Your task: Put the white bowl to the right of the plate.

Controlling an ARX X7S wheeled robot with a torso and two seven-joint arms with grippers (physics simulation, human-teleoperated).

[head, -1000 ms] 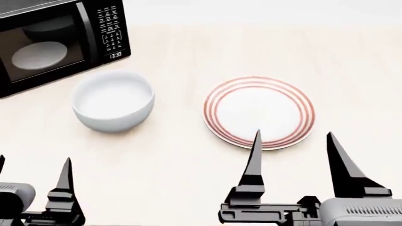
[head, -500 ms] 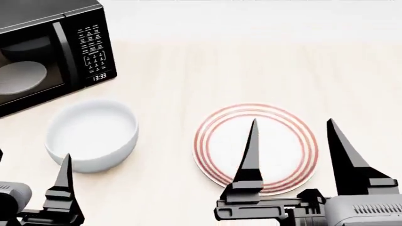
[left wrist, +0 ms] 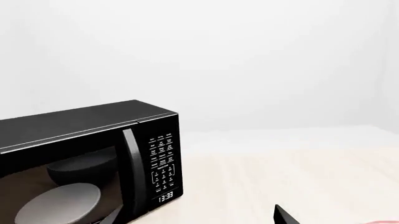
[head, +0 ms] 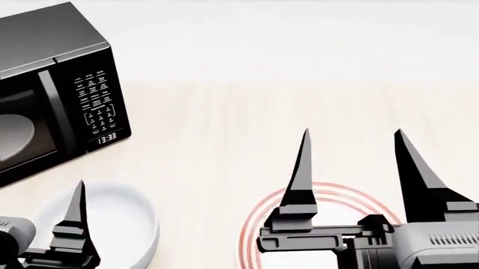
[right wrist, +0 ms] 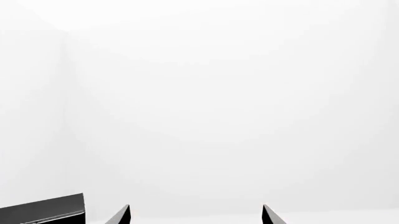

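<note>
In the left wrist view, one black microwave sits on the pale counter. Inside it lies one grey round dish. Two dark tips of the left claw poke in, wide apart, so I can tell here that that claw is spread.

In the head view, the one white bowl sits in front of the microwave, toward the robot. The one plate with red rings sits well apart from the bowl, further from the microwave. So the bowl is on the wrong side of the plate, and I think the job has not really begun. The bowl must be picked up and carried past the plate. The right claw is spread wide and holds nothing, above the plate. The left claw shows one finger over the bowl; the left wrist view shows it spread.

In the right wrist view, two claw fingers stand apart, with a corner of the microwave nearby.
</note>
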